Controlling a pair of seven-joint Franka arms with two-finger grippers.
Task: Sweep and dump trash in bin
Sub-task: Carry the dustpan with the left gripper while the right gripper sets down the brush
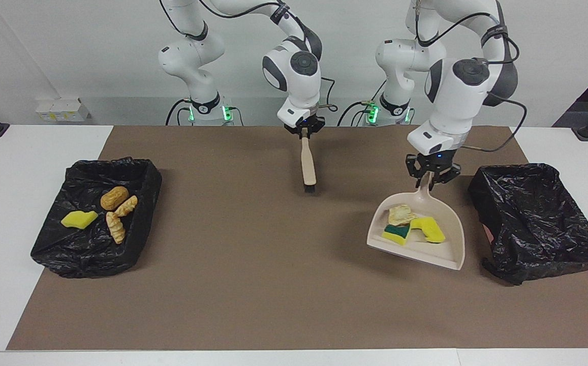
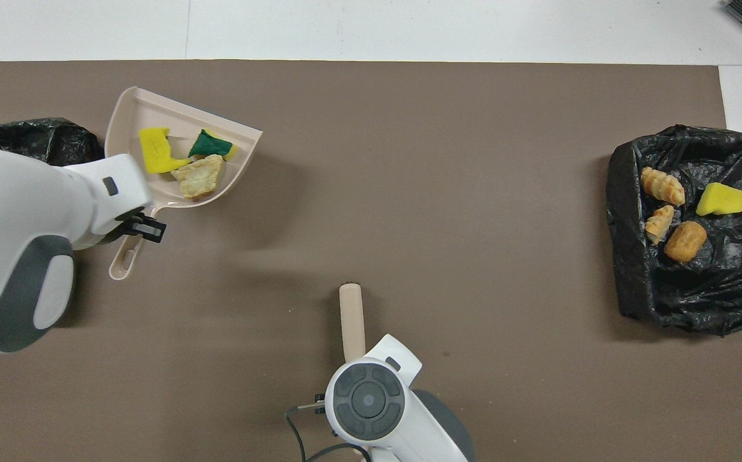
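My left gripper (image 1: 430, 178) is shut on the handle of the beige dustpan (image 1: 426, 251), which is raised over the mat beside the black bin (image 1: 527, 218) at the left arm's end. In the pan lies trash: a beige chunk (image 1: 400, 213), a green-yellow sponge (image 1: 395, 233) and a yellow sponge (image 1: 428, 229). In the overhead view the dustpan (image 2: 172, 119) is just beside that bin (image 2: 43, 135). My right gripper (image 1: 304, 131) is shut on the handle of the beige brush (image 1: 308, 162), which hangs bristles down over the mat's middle.
A second black bin (image 1: 85, 249) at the right arm's end holds a yellow sponge (image 1: 79, 219) and three golden-brown rolls (image 1: 114, 197). A brown mat (image 1: 253, 264) covers the white table.
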